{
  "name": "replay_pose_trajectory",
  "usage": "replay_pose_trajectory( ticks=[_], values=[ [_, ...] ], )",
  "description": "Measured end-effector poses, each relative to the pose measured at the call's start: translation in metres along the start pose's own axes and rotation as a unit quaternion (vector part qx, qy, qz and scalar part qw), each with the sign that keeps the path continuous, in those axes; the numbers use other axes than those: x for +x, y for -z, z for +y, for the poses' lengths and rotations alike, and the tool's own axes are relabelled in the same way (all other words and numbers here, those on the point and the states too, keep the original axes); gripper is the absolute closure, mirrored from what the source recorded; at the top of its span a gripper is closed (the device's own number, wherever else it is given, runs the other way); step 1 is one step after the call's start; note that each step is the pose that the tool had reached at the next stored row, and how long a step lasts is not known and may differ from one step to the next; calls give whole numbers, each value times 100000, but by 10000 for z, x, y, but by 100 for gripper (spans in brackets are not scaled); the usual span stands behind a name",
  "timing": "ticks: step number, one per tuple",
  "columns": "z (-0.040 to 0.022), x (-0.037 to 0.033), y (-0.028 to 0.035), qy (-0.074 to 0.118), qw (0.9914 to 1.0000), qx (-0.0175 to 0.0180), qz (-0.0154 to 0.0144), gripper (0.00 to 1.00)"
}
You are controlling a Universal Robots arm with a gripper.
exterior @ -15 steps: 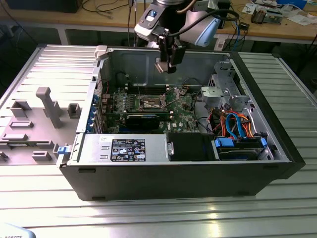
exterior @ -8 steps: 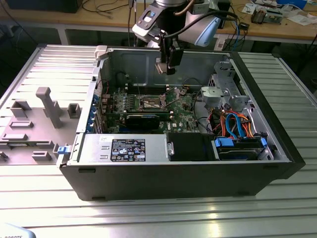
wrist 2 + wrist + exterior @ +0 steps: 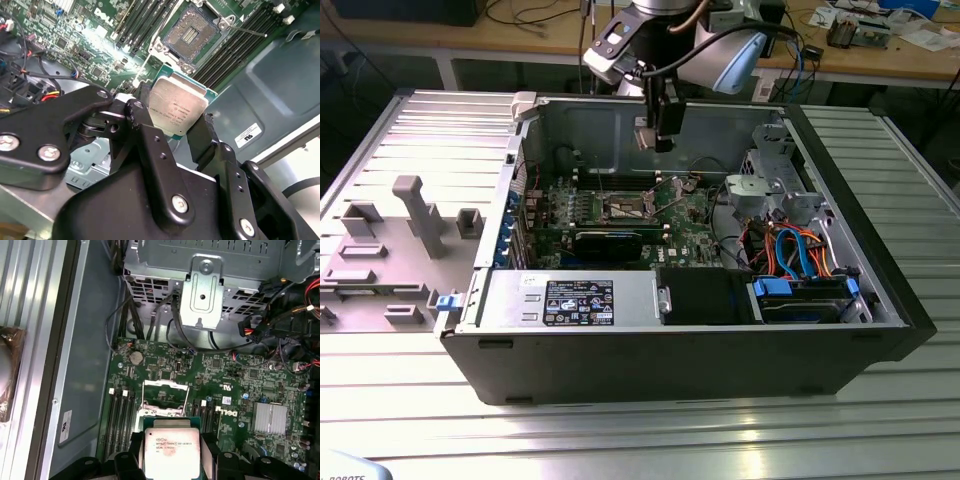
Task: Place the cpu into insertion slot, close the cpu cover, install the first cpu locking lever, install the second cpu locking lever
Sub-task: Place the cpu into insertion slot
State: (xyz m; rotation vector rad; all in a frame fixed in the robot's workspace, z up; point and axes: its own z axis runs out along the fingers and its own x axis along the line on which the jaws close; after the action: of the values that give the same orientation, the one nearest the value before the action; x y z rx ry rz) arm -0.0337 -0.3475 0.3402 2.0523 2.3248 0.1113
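My gripper hangs inside the open computer case, above the motherboard, shut on the cpu. The cpu is a flat square chip with a dull silver top, and its two sides sit between the black fingers. The first wrist view looks down on the cpu in the gripper. Below it lies the insertion slot, its contact field bare inside a metal rim. A thin locking lever sticks out from the slot over the memory slots. The cpu cover stands open.
Memory slots flank the socket. A black expansion card lies in front of it. A metal drive cage and orange and blue cables fill the exterior view's right. The power supply sits near the case front. A grey fixture stands outside the case.
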Motion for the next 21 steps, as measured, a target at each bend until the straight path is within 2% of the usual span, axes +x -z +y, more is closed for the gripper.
replay_pose_trajectory(
  ticks=[6,11,21],
  values=[
    [-6,0,-28,-2716,99963,-48,-221,46],
    [-8,-1,-42,-3378,99943,-53,-281,46],
    [-9,-1,-56,-3486,99939,-58,-279,46]
  ],
)
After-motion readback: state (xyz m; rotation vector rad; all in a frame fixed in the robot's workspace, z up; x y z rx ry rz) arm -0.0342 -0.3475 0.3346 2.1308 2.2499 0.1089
